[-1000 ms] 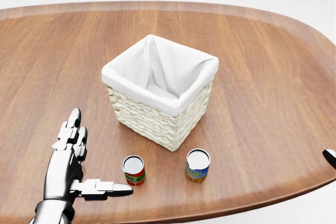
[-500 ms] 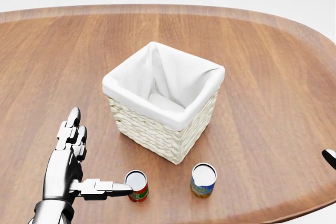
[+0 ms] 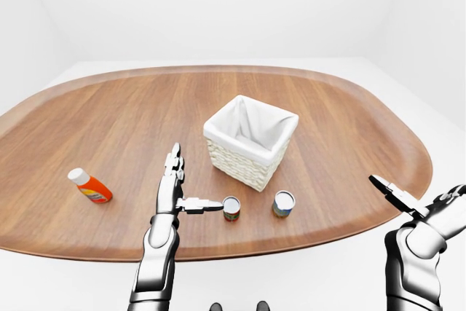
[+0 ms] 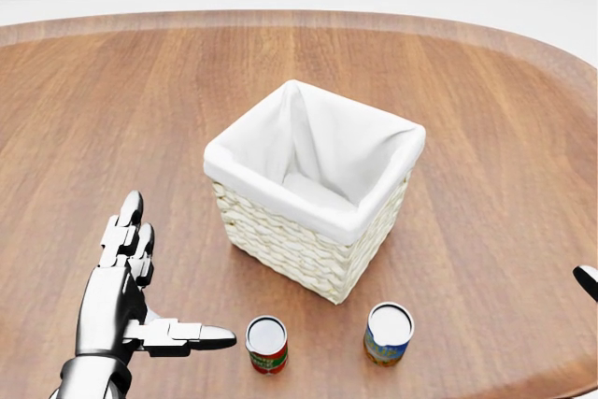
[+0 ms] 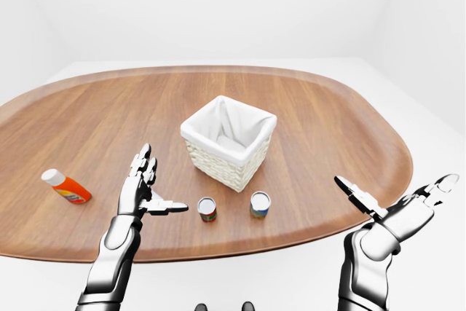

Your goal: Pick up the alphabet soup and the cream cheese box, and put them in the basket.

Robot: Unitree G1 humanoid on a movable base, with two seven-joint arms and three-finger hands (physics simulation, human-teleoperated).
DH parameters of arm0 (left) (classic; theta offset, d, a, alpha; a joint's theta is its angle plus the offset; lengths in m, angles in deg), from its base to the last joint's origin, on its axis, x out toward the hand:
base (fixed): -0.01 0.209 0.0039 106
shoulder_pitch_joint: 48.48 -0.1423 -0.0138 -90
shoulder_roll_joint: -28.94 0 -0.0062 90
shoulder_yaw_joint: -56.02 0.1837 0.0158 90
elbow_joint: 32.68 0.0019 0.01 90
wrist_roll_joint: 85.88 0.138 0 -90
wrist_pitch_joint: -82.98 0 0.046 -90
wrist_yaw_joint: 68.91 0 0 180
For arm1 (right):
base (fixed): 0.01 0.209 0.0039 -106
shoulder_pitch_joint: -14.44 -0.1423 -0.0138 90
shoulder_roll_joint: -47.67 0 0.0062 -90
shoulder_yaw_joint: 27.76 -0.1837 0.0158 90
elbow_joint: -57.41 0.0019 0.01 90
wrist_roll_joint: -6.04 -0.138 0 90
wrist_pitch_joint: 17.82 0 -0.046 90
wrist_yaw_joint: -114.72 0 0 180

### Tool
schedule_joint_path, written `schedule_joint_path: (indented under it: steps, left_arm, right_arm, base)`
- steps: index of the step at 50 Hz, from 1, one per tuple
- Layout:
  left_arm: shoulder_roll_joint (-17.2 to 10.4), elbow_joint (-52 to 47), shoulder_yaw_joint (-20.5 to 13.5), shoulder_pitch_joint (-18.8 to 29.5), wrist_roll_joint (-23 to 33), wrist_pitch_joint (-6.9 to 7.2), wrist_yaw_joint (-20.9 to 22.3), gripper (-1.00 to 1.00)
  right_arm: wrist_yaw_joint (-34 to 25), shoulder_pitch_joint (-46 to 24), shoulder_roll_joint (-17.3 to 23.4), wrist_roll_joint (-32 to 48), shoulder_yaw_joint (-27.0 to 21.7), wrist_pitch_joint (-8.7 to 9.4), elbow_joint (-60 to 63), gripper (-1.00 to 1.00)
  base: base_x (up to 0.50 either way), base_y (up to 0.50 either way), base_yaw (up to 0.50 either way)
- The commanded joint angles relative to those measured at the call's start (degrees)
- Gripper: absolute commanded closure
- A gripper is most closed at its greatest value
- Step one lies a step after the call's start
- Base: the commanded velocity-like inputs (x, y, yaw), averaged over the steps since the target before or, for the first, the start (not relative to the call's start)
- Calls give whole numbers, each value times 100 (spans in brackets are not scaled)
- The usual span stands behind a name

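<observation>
The white-lined wicker basket [image 4: 290, 245] stands in the middle of the head view. Two small upright cans stand below it: one with a red and green label [image 4: 267, 344], one with a blue and yellow label [image 4: 388, 333]. Their print is too small to read. The cream cheese box shows in part, mostly hidden behind my left hand. My left hand [image 4: 173, 273] is open at the lower left, its thumb pointing at the red can with a small gap between them. My right hand [image 5: 393, 186] is open and empty, off the table's lower right edge.
An orange bottle with a white cap [image 3: 89, 186] lies on its side at the far left of the oval wooden table [image 3: 109, 107]. The table's raised rim [image 3: 320, 234] runs just below the cans.
The whole picture has shifted: basket and cans slid down and to the right in the head view, so the camera moved. My left hand keeps its place; the red can now sits clear of the thumb.
</observation>
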Motion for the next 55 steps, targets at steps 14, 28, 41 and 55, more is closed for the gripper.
schedule_joint_path:
  steps: [14, 28, 41, 55]
  left_arm:
    - [4, -17, 6, -3, 21, 36, 0, -100]
    - [-1, 84, -14, 24, -10, -71, 7, -100]
    - [-1, 39, -6, 10, -3, -42, 5, -100]
    - [-1, 82, -1, 22, 9, -52, 3, -100]
  right_arm:
    - [0, 4, 3, 15, 6, 0, 20, -100]
    - [0, -6, 3, 22, 12, 0, -41, -100]
    - [0, 7, -2, 7, 5, 0, 9, -100]
    - [0, 7, -5, 32, 16, 0, 2, -100]
  base:
    - [10, 0, 0]
    - [13, 0, 0]
    - [11, 0, 0]
    - [11, 0, 0]
